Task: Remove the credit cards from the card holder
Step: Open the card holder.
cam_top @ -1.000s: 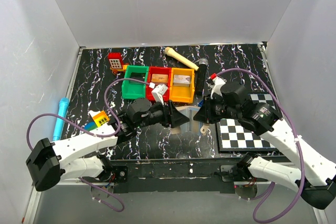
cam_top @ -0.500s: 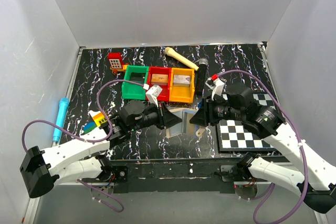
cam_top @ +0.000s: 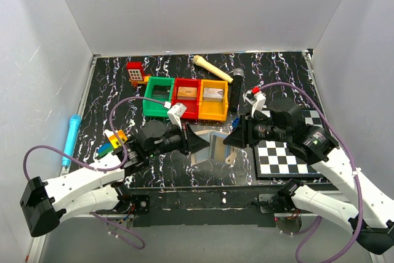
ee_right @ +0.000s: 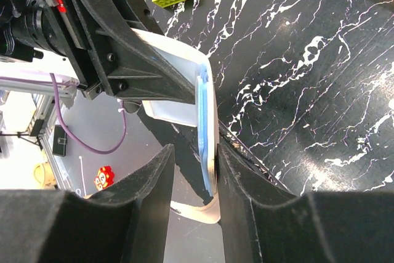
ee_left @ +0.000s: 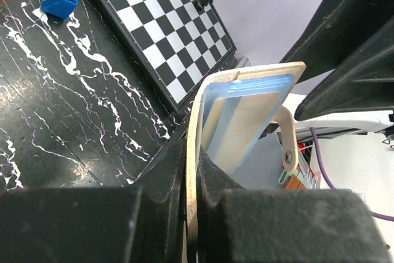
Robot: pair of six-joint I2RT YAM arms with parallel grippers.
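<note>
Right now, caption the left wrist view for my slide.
Left claw shut on the card holder, checkered board behind.

The card holder (cam_top: 217, 146) sits between the left gripper (cam_top: 196, 141) on its left and the right gripper (cam_top: 236, 137) on its right, in front of a row of three bins (cam_top: 174, 98). A board (cam_top: 286, 155) lies to the right, partly under the right arm, and a microphone (cam_top: 71, 138) lies at the table's (cam_top: 111, 90) far left edge.

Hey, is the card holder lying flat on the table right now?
No, the card holder is held up off the table, its tan edge pinched in the jaws of the left gripper.
</note>
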